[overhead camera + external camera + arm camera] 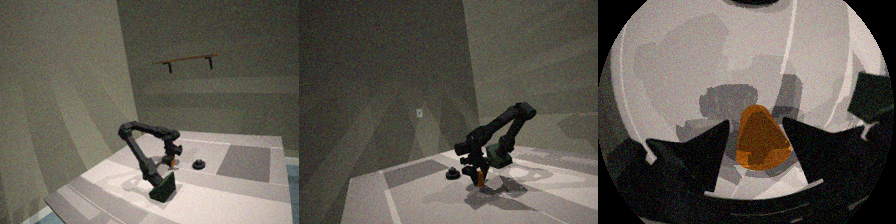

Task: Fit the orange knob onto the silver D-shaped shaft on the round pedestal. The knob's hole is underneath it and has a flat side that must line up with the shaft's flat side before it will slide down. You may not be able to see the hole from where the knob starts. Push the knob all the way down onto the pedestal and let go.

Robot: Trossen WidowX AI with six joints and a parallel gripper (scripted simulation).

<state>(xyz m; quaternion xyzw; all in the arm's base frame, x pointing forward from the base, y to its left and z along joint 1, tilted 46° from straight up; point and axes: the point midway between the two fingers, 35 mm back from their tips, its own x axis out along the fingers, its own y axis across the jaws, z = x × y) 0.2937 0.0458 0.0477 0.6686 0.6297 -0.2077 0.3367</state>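
Note:
The orange knob (172,162) (481,178) (760,137) stands on the table between the fingers of my gripper (171,164) (480,183) (756,121). The gripper is low and open around it. In the wrist view the right finger is close against the knob or touching it, and a narrow gap shows at the left finger. The knob's underside and hole are hidden. The round pedestal (198,165) (452,175) (754,2) stands apart from the knob, dark, with a short shaft on top. Its flat side cannot be made out. The wrist view shows only the pedestal's edge at the top.
The arm's dark green base (163,190) (499,156) stands on the pale patterned table (244,203) (421,211). Arm shadows fall around the knob. A wall shelf (187,59) hangs far behind.

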